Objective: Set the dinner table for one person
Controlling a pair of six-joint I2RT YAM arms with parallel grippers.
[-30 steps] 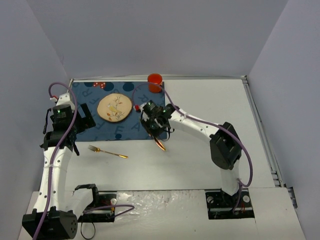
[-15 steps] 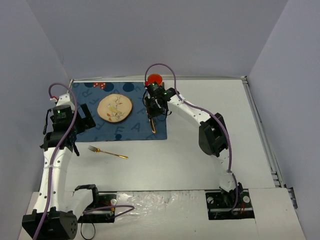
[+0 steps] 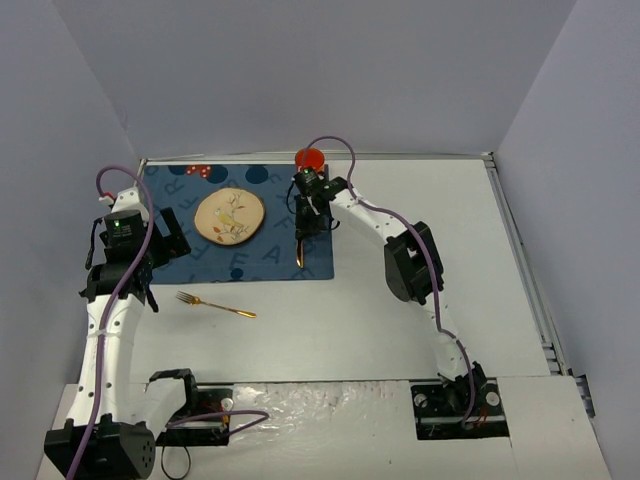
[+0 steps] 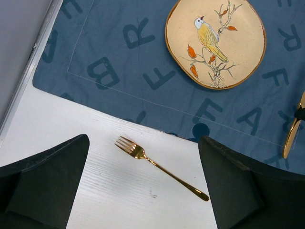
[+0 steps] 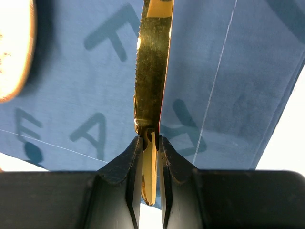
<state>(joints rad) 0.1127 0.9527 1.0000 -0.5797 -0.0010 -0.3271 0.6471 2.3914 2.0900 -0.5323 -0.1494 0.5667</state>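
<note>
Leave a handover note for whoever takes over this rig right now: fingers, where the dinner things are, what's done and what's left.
Left gripper: open, empty, above the fork.
Right gripper: shut on the gold knife, over the placemat on the right arm's side of the plate. I cannot tell whether the knife touches the mat.
Done: plate on the placemat, red cup at the placemat's far corner.
Left: release the knife beside the plate; the fork lies on the bare dinner table just off the placemat's near edge and probably belongs on the plate's other side.
</note>
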